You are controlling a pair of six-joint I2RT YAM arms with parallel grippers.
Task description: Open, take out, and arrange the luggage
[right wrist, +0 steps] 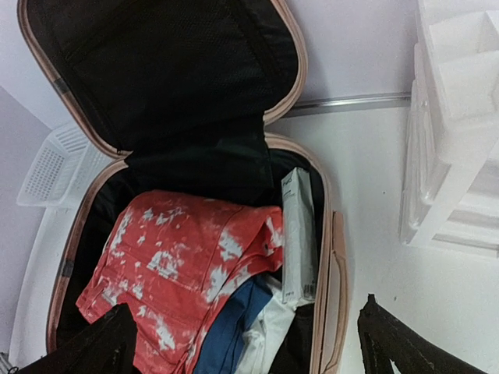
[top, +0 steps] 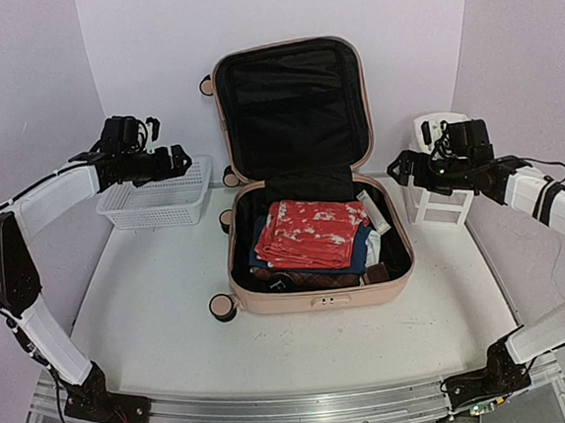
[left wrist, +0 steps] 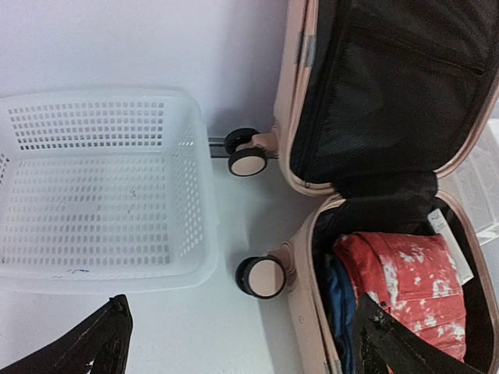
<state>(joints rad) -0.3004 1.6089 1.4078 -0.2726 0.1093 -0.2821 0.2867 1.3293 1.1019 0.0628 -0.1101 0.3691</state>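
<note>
The luggage (top: 320, 297) lies open mid-table, its black-lined lid standing upright at the back. Inside are a red-and-white garment (top: 309, 234), blue cloth (right wrist: 234, 327) and a white box (right wrist: 298, 234). My left gripper (top: 181, 163) hangs open and holds nothing, above the near right corner of the basket, left of the lid. In the left wrist view the left gripper (left wrist: 238, 308) spans a caster wheel (left wrist: 261, 276) and the luggage rim (left wrist: 312, 265). My right gripper (top: 403, 171) is open and holds nothing, just right of the luggage. In the right wrist view the right gripper (right wrist: 246, 305) spans the luggage's right rim.
A white mesh basket (top: 154, 208) sits at the back left, nothing showing in it in the left wrist view (left wrist: 195, 195). A white drawer organizer (top: 440, 203) stands at the back right, close to the right gripper. Another caster wheel (top: 222, 308) juts out at the luggage's front left.
</note>
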